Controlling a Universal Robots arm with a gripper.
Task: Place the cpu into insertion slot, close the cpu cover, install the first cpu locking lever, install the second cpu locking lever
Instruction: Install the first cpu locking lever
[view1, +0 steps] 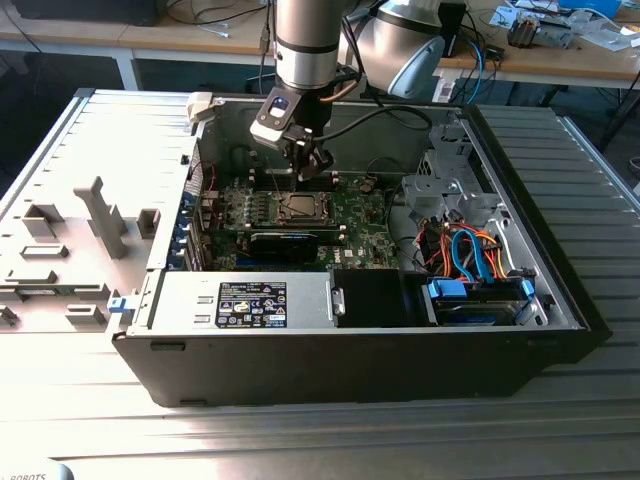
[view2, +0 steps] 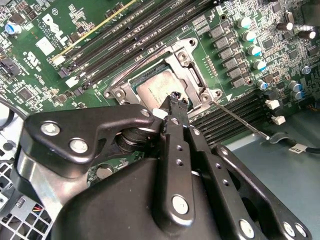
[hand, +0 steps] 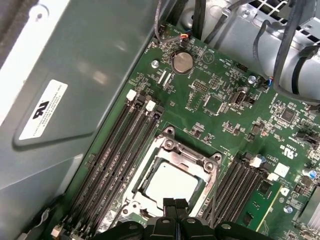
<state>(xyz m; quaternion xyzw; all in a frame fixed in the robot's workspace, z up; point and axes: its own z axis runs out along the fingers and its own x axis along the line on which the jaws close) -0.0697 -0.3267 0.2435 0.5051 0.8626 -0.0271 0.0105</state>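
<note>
The cpu (hand: 170, 184) (view2: 154, 90) (view1: 298, 207) lies flat in the insertion slot, silver top up, and hides the slot's contact field. The cpu cover (hand: 187, 156) (view2: 192, 75) lies down around it as a silver frame. A thin wire locking lever (view2: 240, 120) sticks out from the socket's corner across the memory slots. My gripper (hand: 175, 204) (view2: 175, 97) (view1: 306, 160) hangs just above the edge of the chip. Its black fingers are shut together with nothing between them.
Long black memory slots (hand: 120, 150) flank the socket on both sides. A coin battery (hand: 182, 61) and the grey case wall (hand: 75, 100) lie beyond. In the exterior view, a black card (view1: 290, 243), the power supply (view1: 250, 300) and bundled cables (view1: 470, 250) crowd the case.
</note>
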